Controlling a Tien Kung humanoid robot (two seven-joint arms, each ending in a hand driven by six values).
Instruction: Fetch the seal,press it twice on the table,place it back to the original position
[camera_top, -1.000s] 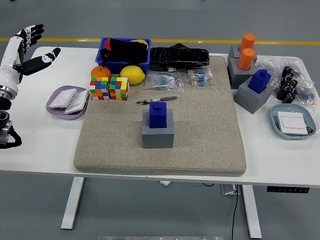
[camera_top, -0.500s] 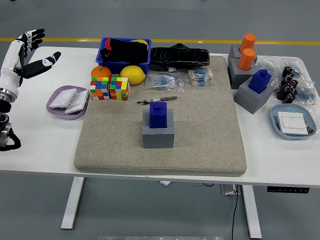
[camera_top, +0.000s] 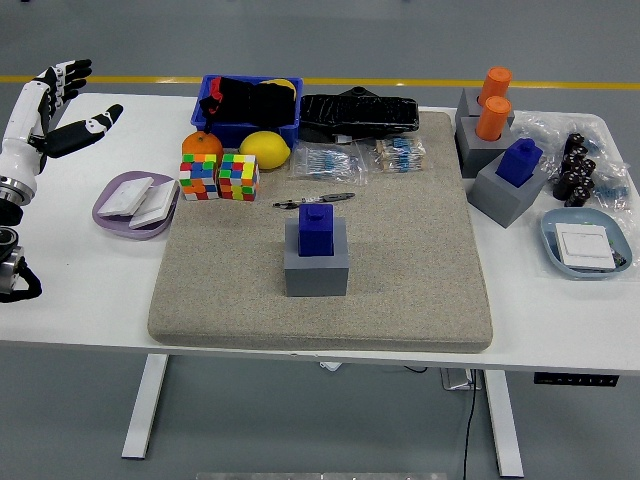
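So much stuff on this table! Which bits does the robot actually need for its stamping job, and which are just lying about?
Needed:
blue seal
grey holder it sits in
beige mat
left hand, open, raised at the left edge

Lying about:
puzzle cubes
orange
lemon
pen
blue bin
purple dish
second blue seal
orange seals

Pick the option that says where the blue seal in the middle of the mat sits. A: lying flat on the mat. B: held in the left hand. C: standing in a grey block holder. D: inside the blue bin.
C: the blue seal stands upright in the grey block holder on the mat, while the left hand is open and far off to the left.
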